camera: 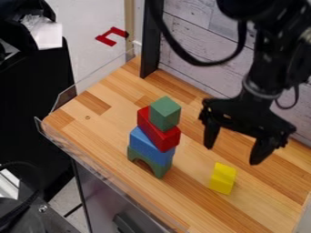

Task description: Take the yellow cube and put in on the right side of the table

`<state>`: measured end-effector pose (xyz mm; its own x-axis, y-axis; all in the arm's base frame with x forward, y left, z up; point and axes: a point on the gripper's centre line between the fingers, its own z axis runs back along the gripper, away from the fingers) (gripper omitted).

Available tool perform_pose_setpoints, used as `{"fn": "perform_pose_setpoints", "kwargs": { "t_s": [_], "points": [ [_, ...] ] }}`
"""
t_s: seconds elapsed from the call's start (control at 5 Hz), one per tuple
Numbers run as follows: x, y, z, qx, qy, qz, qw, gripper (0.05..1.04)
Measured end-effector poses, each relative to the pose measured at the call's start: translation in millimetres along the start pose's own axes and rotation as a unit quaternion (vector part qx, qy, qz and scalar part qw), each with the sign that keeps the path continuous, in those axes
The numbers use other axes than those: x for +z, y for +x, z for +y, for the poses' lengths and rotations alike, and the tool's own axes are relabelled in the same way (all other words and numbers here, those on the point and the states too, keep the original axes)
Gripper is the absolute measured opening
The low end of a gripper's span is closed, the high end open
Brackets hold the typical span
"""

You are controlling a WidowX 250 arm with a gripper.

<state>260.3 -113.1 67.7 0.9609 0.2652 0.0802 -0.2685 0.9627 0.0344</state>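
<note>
The black gripper (pixel 232 154) hangs over the right half of the table, open, with nothing between its fingers. Lying on the wooden table (pixel 97 132) is the yellow cube (pixel 222 178), a little below and to the left of the gripper's right finger in the view. The gripper and the block are apart.
Left of the yellow block stands a stack: a green arch (pixel 159 169) at the bottom, a blue block (pixel 150 146), a red block (pixel 159 129) and a green cube (pixel 165 113) on top. A clear plastic edge (pixel 91 159) borders the table's left side.
</note>
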Motion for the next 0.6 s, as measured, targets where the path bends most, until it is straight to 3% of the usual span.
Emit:
{"fn": "perform_pose_setpoints", "kwargs": {
  "t_s": [0.2, 0.6],
  "points": [
    [21.9, -6.6, 3.5, -0.01, 0.001, -0.011, 0.9999, 1.0],
    [37.7, -15.9, 11.8, -0.045, -0.013, 0.019, 0.9987, 1.0]
  ]
}}
